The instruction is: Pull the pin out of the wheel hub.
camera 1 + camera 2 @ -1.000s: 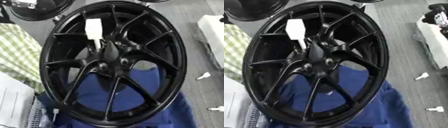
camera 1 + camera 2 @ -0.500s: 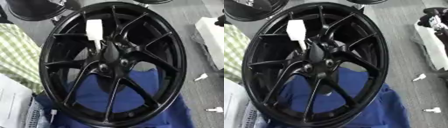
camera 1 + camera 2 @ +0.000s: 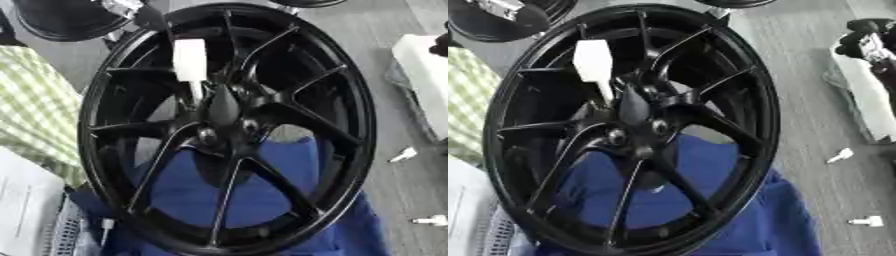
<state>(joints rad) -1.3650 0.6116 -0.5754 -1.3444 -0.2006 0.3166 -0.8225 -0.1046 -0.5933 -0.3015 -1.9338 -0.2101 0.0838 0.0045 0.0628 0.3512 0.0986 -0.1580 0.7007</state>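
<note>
At the upper right of the right eye view part of the right robot hand shows, so its state can be partly told. At the upper left of the black wheel hub (image 3: 227,125) the white pin (image 3: 190,60) stands with its broad head outward and its thin shank running toward the centre. A pull would probably go best with the head pinched and drawn straight along the shank; the spokes crowd it closely. Blue cloth (image 3: 262,185) lies beneath; two white pins (image 3: 840,155) lie on the floor.

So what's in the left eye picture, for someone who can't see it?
A big black wheel fills the picture, lying on a blue cloth, with a white pin sticking out near its hub. Two small white pieces lie on the grey floor to the right. Part of a robot hand shows at the right edge.
</note>
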